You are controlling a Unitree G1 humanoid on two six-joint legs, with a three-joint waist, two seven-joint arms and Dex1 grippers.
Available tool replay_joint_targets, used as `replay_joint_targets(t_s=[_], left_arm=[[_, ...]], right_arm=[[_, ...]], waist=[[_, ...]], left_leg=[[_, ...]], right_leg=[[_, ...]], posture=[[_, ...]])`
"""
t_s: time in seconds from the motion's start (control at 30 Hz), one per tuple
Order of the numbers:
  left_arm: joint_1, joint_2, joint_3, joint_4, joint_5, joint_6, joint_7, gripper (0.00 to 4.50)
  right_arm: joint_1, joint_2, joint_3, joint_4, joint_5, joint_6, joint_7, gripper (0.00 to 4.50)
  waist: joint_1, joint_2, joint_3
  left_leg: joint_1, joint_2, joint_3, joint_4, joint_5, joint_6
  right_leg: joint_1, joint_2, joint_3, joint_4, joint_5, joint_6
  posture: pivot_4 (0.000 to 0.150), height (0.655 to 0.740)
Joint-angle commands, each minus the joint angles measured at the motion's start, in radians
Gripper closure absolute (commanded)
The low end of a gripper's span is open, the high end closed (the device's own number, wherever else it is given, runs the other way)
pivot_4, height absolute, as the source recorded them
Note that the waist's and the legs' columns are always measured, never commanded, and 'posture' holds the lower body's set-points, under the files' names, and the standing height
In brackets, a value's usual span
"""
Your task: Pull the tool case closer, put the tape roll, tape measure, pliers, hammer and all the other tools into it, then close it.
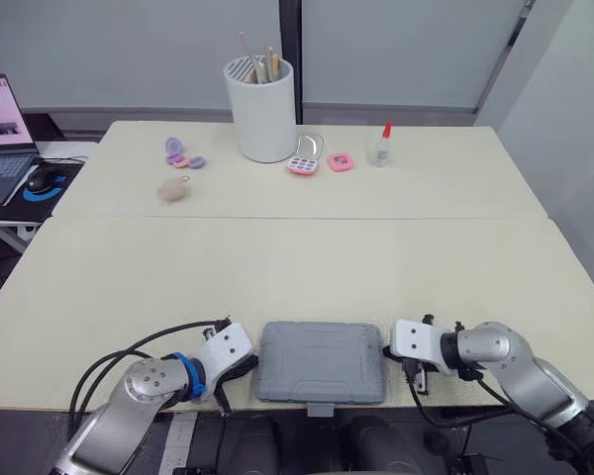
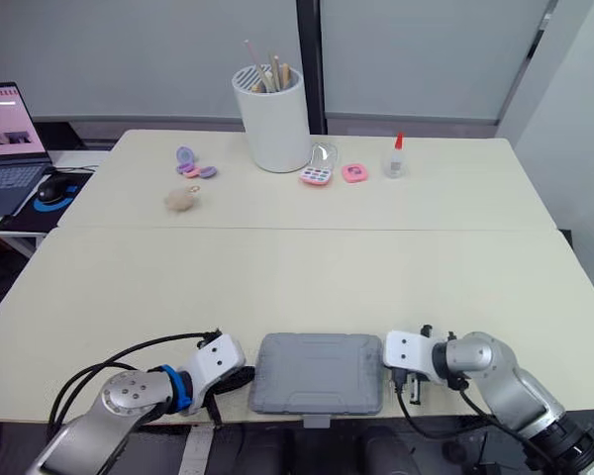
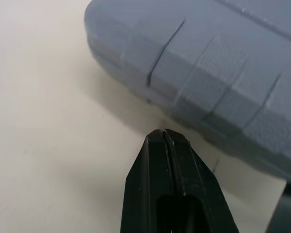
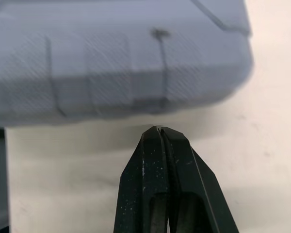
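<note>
- Tool case (image 1: 322, 361): grey, lid down flat, lying at the near edge of the table (image 1: 277, 267), roughly centred between my two arms. A latch tab (image 1: 320, 407) pokes out over the table edge on the near side.
- Left gripper (image 3: 164, 136): just off the case's left end. In the left wrist view I see the fingers pressed together with nothing between them, the tip aimed at the case's side wall with a strip of bare table showing in between.
- Right gripper (image 4: 161, 131): just off the case's right end. Its fingers are also closed tight together and empty, pointing at the case's side wall, with a band of table between tip and case.
- Far half of the table, well apart from the case: a white cup (image 1: 264, 109) holding sticks, with a pink palette (image 1: 305, 158) and a small pink box (image 1: 341, 162) beside it, and a glue bottle (image 1: 380, 146) to their right.
- Left of the cup: a purple compact (image 1: 182, 154), with a beige fluffy ball (image 1: 176, 189) nearer me.
- On a side desk at far left: a laptop (image 1: 0, 129) and a mouse (image 1: 42, 178).
</note>
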State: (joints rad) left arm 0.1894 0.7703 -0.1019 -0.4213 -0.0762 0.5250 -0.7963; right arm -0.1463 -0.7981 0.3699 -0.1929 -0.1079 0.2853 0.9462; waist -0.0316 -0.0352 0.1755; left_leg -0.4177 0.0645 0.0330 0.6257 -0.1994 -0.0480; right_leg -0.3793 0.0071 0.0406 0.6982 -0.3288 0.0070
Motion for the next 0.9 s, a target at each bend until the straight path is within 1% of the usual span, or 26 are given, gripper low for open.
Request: replay_joint_targets(t_s=[0.03,0.07,0.1,0.23,0.33,0.37,0.4,0.43,0.6,0.67,0.73,0.8,0.9], left_arm=[[0.023,0.033,0.141,0.017,-0.057,-0.1,-0.036,4.5],[0.029,0.037,0.192,0.046,-0.085,-0.149,-0.057,4.5],[0.031,0.04,0.237,0.073,-0.116,-0.18,-0.082,4.5],[-0.022,0.044,0.387,0.21,-0.233,-0.286,-0.173,3.66],[-0.096,0.069,0.453,0.306,-0.288,-0.3,-0.216,2.66],[-0.132,0.079,0.465,0.346,-0.294,-0.307,-0.223,2.37],[-0.158,0.088,0.47,0.378,-0.297,-0.312,-0.232,1.98],[-0.184,0.098,0.474,0.408,-0.301,-0.316,-0.243,1.75],[-0.305,0.119,0.478,0.527,-0.308,-0.326,-0.25,0.05],[-0.33,0.123,0.465,0.569,-0.274,-0.361,-0.233,0.0],[-0.349,0.13,0.443,0.614,-0.218,-0.418,-0.208,0.0],[-0.362,0.142,0.416,0.653,-0.185,-0.44,-0.213,0.0],[-0.391,0.141,0.409,0.69,-0.173,-0.458,-0.205,0.0]], right_arm=[[-0.035,-0.043,-0.103,0.063,0.017,-0.08,-0.01,4.48],[-0.044,-0.054,-0.133,0.087,0.038,-0.104,-0.001,4.48],[-0.049,-0.057,-0.168,0.099,0.079,-0.104,0.019,4.29],[-0.079,-0.046,-0.312,0.121,0.261,-0.089,0.101,3.5],[-0.113,-0.044,-0.392,0.147,0.351,-0.071,0.129,2.79],[-0.124,-0.051,-0.409,0.164,0.361,-0.078,0.136,2.57],[-0.134,-0.056,-0.42,0.179,0.365,-0.087,0.14,2.3],[-0.143,-0.062,-0.432,0.194,0.369,-0.096,0.146,2.11],[-0.191,-0.071,-0.487,0.265,0.382,-0.101,0.13,0.74],[-0.19,-0.068,-0.501,0.281,0.387,-0.102,0.124,0.02],[-0.182,-0.07,-0.507,0.284,0.383,-0.1,0.125,0.02],[-0.173,-0.074,-0.509,0.275,0.383,-0.08,0.126,0.02],[-0.169,-0.069,-0.52,0.259,0.402,-0.062,0.126,0.02]], waist=[[0.001,0.0,0.0],[0.001,0.0,0.0],[0.001,0.0,0.0],[0.002,0.0,0.0],[0.001,0.0,0.0],[0.001,0.0,0.0],[0.001,0.0,0.0],[0.001,0.0,0.0],[0.001,0.0,0.0],[0.001,0.0,0.0],[0.0,0.0,0.0],[-0.001,0.0,0.0],[-0.001,0.0,0.0]], left_leg=[[0.0,0.0,0.0,0.0,0.0,0.0],[0.0,0.0,0.0,0.0,0.0,0.0],[0.0,0.0,0.0,0.0,0.0,0.0],[0.001,0.0,0.0,0.0,0.0,0.0],[0.001,0.0,0.0,0.0,0.0,0.0],[0.001,0.0,0.0,0.0,0.0,0.0],[0.001,0.0,0.0,0.0,0.0,0.0],[0.001,0.0,0.0,0.0,0.0,0.0],[0.001,0.0,0.001,0.001,0.0,0.0],[0.0,0.0,0.001,0.001,0.0,0.0],[0.0,0.0,0.001,0.001,0.0,0.0],[0.001,0.0,0.001,0.001,0.0,0.0],[0.001,0.001,0.001,0.001,0.0,0.0]], right_leg=[[0.0,0.0,0.0,0.0,0.0,0.0],[0.0,0.0,0.0,0.0,0.0,0.0],[0.0,0.0,0.0,0.0,0.0,0.0],[0.001,0.0,-0.001,0.0,0.0,0.0],[0.001,0.0,-0.001,0.0,0.0,0.0],[0.001,0.0,-0.001,0.0,0.0,0.0],[0.001,0.0,-0.001,0.0,0.0,0.0],[0.001,0.0,-0.001,0.0,0.0,0.0],[0.001,0.0,-0.001,0.0,0.0,0.0],[0.001,0.0,0.0,0.0,0.0,0.0],[0.001,0.0,0.0,0.0,0.0,0.0],[0.001,0.0,0.0,0.001,0.0,0.0],[0.0,0.0,0.0,0.001,0.0,0.0]], posture=[[0.15,0.74],[0.15,0.74],[0.15,0.74],[0.15,0.74],[0.15,0.74],[0.15,0.74],[0.15,0.74],[0.15,0.74],[0.15,0.74],[0.15,0.74],[0.15,0.74],[0.15,0.74],[0.15,0.74]])
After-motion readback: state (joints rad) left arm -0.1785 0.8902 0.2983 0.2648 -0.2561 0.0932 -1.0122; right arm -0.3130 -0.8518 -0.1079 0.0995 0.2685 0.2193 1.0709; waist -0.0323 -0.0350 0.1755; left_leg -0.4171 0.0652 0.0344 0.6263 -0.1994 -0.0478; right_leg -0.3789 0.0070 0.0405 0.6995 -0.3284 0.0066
